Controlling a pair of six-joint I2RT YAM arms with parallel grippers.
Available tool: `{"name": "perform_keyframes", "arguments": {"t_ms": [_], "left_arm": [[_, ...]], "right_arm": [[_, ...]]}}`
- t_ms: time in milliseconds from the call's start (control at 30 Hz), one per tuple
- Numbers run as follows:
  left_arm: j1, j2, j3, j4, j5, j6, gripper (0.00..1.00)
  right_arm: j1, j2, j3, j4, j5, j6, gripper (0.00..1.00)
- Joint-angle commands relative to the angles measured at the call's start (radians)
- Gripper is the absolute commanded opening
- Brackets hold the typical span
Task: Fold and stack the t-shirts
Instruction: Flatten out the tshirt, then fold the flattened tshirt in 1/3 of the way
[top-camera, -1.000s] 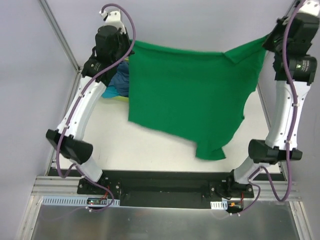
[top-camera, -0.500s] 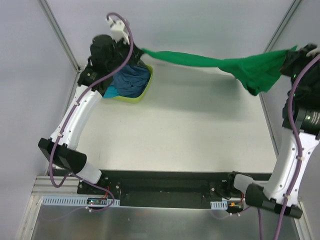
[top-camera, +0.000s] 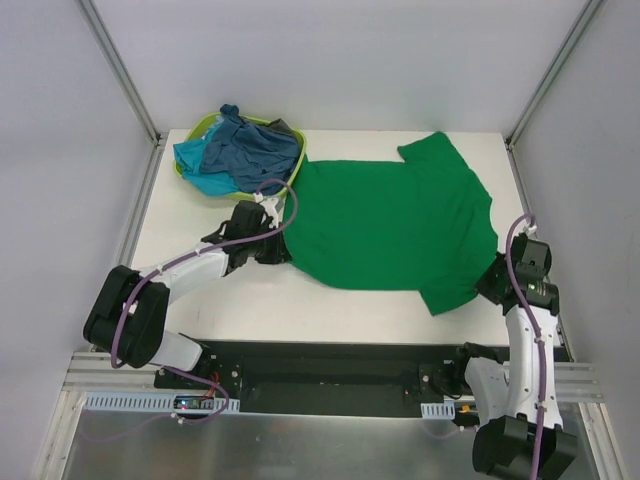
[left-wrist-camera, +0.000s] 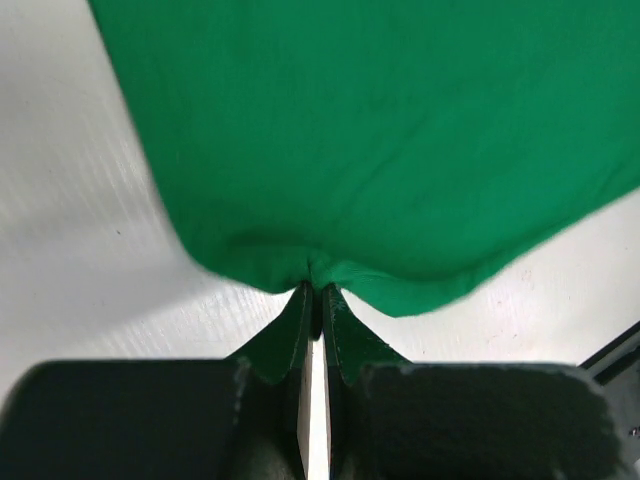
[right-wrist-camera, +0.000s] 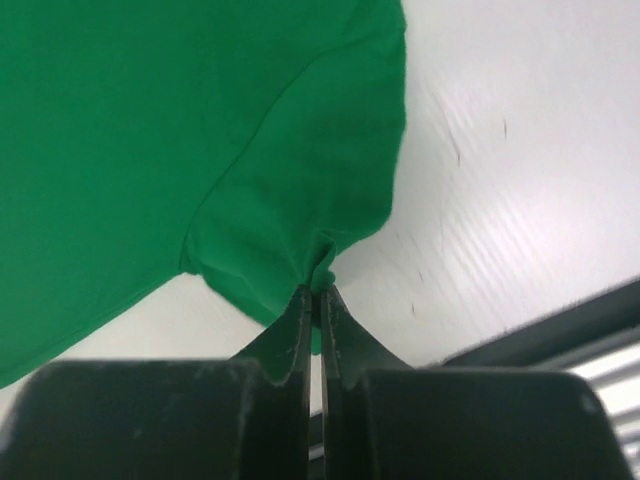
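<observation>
The bright green t-shirt (top-camera: 390, 220) lies spread flat on the white table, one sleeve at the back and one at the front right. My left gripper (top-camera: 283, 245) is shut on its near left edge, the cloth (left-wrist-camera: 330, 150) pinched at the fingertips (left-wrist-camera: 318, 290). My right gripper (top-camera: 488, 285) is shut on the hem of the front right sleeve (right-wrist-camera: 300, 220), just in front of its fingertips (right-wrist-camera: 318, 290). Dusty blue (top-camera: 245, 150) and turquoise (top-camera: 195, 165) shirts are heaped in the lime-green basket (top-camera: 292, 172) at the back left.
The basket touches the green shirt's back left corner. Bare white table (top-camera: 200, 310) lies in front of the shirt. The black front rail (top-camera: 330, 365) runs along the near edge, and grey side walls enclose the table.
Both arms have swung the green shirt down from hanging stretched in the air and laid it flat on the table. Both grippers dropped low toward the front, still holding it.
</observation>
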Motion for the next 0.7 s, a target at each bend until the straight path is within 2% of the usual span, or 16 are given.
{"name": "perform_keyframes", "arguments": {"t_ms": [0,133,367,667], "left_arm": [[-0.004,-0.064,-0.075,0.173,-0.007,-0.086,0.00],[-0.006,-0.081,-0.138,0.184,-0.011,-0.120,0.00],[-0.007,-0.173,-0.239,0.179,-0.051,-0.169,0.00],[-0.007,-0.308,-0.220,0.066,-0.186,-0.239,0.00]], "right_arm": [[-0.004,-0.026,-0.056,-0.135,0.000,0.102,0.02],[-0.004,-0.054,-0.121,-0.118,-0.003,0.162,0.02],[-0.004,-0.100,-0.107,-0.133,0.035,0.195,0.02],[-0.004,-0.051,-0.029,-0.109,0.026,0.173,0.02]]}}
